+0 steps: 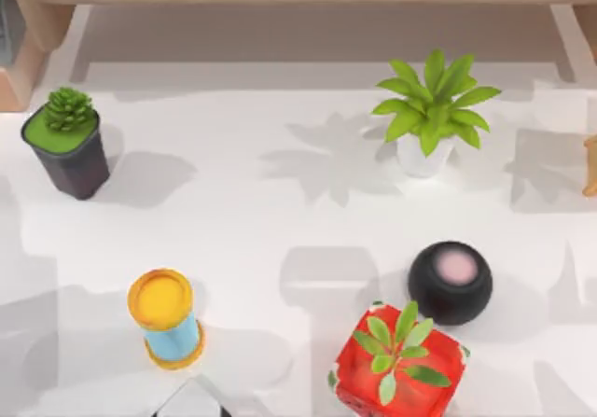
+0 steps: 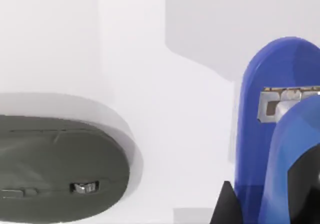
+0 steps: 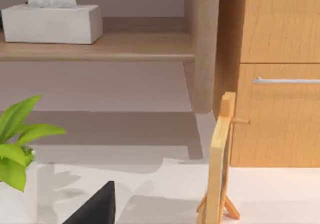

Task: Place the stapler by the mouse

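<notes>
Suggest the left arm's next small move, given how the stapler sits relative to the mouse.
Probably lower the blue stapler to the white table and let go. In the left wrist view it already sits beside the dark grey mouse, a strip of table between them.

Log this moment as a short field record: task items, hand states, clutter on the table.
stapler: blue, seen close in the left wrist view, over the white table
mouse: dark grey, lying on the table, apart from the stapler
left hand: a dark finger shows beside the stapler; grip cannot be judged
right hand: one dark finger shows, near a wooden stand
clutter: succulent in dark pot, leafy plant in white pot, yellow-topped blue cylinder, black round speaker, red-potted plant
</notes>
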